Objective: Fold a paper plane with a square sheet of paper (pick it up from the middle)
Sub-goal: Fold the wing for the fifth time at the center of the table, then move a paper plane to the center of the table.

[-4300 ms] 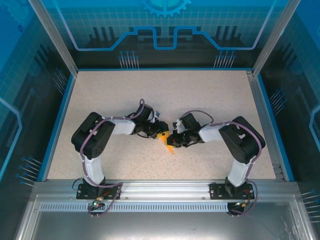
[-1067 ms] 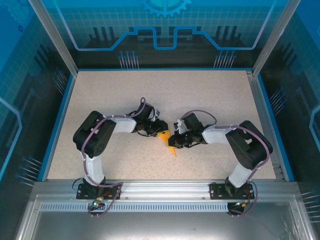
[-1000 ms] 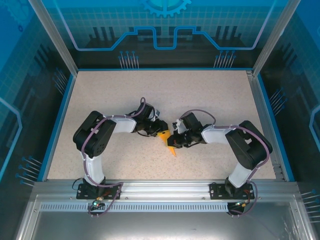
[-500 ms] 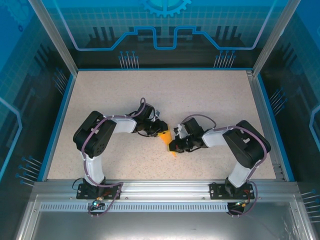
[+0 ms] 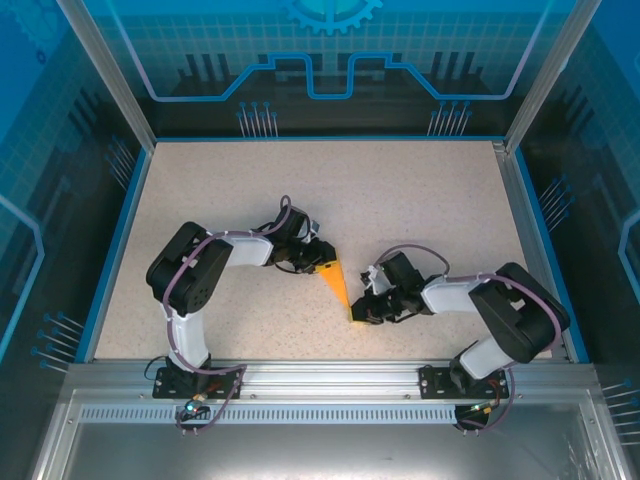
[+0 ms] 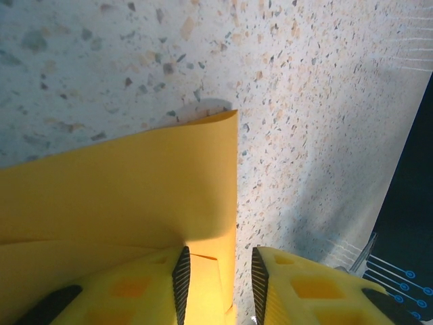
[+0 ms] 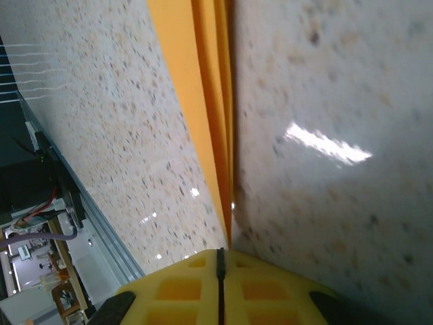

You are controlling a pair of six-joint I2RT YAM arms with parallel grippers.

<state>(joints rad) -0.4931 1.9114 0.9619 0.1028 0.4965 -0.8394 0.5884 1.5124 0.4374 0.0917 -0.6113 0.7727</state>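
The square sheet of paper (image 5: 340,290) is folded into a narrow, pointed orange-yellow shape lying mid-table, with its point toward the near edge. My left gripper (image 5: 320,264) is at its wide far end. In the left wrist view its jaws (image 6: 220,284) stand apart: one finger rests on the paper (image 6: 135,189), the other is over bare table, and the folded edge runs between them. My right gripper (image 5: 362,312) is at the near point. In the right wrist view it (image 7: 220,261) is shut, and the paper's (image 7: 203,101) tip ends at its fingertips. I cannot tell if the tip is pinched.
The speckled beige table (image 5: 400,180) has a blue border and aluminium frame posts around it. A metal rail (image 5: 330,385) with both arm bases runs along the near edge. Both forearms lie low over the table's middle.
My right gripper has slid along the folded paper toward the near edge, from its middle to its pointed tip, uncovering more of it. The left gripper has stayed at the wide end.
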